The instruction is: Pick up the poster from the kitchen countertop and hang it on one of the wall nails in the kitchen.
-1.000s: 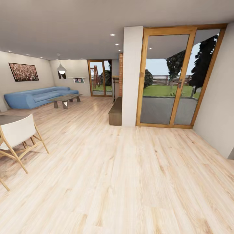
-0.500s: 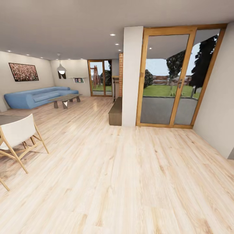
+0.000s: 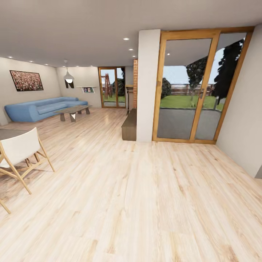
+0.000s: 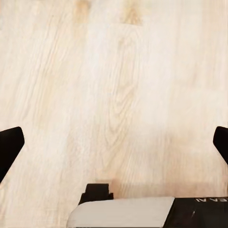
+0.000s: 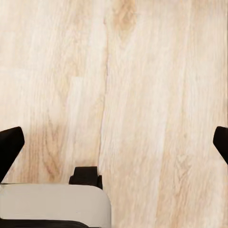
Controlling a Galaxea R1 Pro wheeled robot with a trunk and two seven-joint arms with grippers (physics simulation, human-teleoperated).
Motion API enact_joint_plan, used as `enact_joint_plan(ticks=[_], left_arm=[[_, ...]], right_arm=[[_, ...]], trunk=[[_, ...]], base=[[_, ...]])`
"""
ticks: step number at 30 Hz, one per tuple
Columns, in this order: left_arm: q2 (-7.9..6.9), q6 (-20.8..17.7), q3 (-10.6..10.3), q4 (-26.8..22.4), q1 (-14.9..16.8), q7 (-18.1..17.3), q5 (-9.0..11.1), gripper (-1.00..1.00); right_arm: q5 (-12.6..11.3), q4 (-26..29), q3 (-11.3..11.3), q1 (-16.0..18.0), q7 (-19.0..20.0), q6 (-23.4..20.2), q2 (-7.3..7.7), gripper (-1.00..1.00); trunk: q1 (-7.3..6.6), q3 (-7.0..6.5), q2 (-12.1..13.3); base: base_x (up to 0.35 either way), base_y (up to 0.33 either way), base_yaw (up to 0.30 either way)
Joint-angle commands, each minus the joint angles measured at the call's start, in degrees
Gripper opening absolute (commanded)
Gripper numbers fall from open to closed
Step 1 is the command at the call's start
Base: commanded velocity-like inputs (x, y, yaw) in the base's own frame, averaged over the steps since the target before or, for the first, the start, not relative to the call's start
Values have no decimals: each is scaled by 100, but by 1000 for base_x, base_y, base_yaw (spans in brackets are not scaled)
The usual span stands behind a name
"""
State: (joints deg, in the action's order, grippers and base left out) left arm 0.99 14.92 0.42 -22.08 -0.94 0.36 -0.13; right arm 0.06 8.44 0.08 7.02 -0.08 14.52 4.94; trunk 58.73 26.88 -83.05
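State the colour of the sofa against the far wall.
Blue; the sofa shows best in the head view.

The wide wooden floor (image 3: 145, 203) lies open ahead, with a white folding chair (image 3: 20, 154) at the left, a white pillar (image 3: 147, 85) and a low bench (image 3: 130, 125) further away.

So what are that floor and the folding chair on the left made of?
The floor looks like pale wood planking with a satin finish: long boards with visible grain and knots. The chair seems to have a light wooden frame with a white seat back, perhaps canvas or fabric; the render leaves that open.
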Motion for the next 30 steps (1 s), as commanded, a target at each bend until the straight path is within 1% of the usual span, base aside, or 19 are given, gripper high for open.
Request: enact_joint_plan(ticks=[1, 2, 3, 4, 5, 8, 9, 10, 12, 14, 19, 26, 30], left_arm=[[-32, 100, 3, -56, -3, 5, -1, 100], [-61, 186, 2, -109, -3, 5, 0, 100], [-121, 412, 22, -301, -3, 13, 7, 100], [-136, 466, 39, -360, -3, 16, 8, 100], [-162, 543, 101, -472, -3, 19, 10, 100], [-187, 614, 260, -605, -3, 23, 12, 100], [-192, 630, 323, -638, -3, 23, 12, 100], [-198, 654, 458, -711, -3, 23, 12, 100], [-204, 670, 586, -795, -3, 21, 13, 100], [-210, 688, 815, -928, -3, 18, 13, 100], [-212, 688, 915, -970, -3, 18, 13, 100], [-219, 686, 958, -940, -3, 5, 5, 100], [-221, 686, 973, -930, -3, -5, -4, 100]], right_arm=[[-3, -4, 1, 21, -1, 98, 11, 100], [-5, -4, 1, 38, -1, 159, 19, 100], [-4, 1, 1, 94, -1, 281, 39, 100], [-2, 11, 1, 117, -1, 307, 43, 100], [0, 81, 1, 161, -1, 343, 49, 100], [7, 282, 6, 199, -1, 372, 58, 100], [10, 415, 7, 213, -1, 383, 85, 100], [11, 467, 6, 218, -3, 387, 101, 100], [2, 541, 4, 226, -5, 389, 130, 100], [-11, 632, 2, 234, -14, 392, 166, 100], [-20, 664, 2, 238, -17, 392, 179, 100], [-26, 673, 1, 238, -18, 392, 176, 100], [-31, 669, 1, 239, -15, 387, 175, 100]], trunk=[[0, 5, -3], [0, 5, -3], [0, 5, -3], [0, 5, -3], [0, 5, -3], [0, 5, -3], [0, 5, -3], [0, 5, -3], [0, 5, -3], [0, 5, -3], [0, 5, -3], [0, 5, -3], [0, -2, -3]], base=[[0, 0, 0], [0, 0, 0], [0, 0, 0], [0, 0, 0], [0, 0, 0], [0, 0, 0], [0, 0, 0], [0, 0, 0], [0, 0, 0], [0, 0, 0], [0, 0, 0], [0, 0, -1], [0, 0, -143]])
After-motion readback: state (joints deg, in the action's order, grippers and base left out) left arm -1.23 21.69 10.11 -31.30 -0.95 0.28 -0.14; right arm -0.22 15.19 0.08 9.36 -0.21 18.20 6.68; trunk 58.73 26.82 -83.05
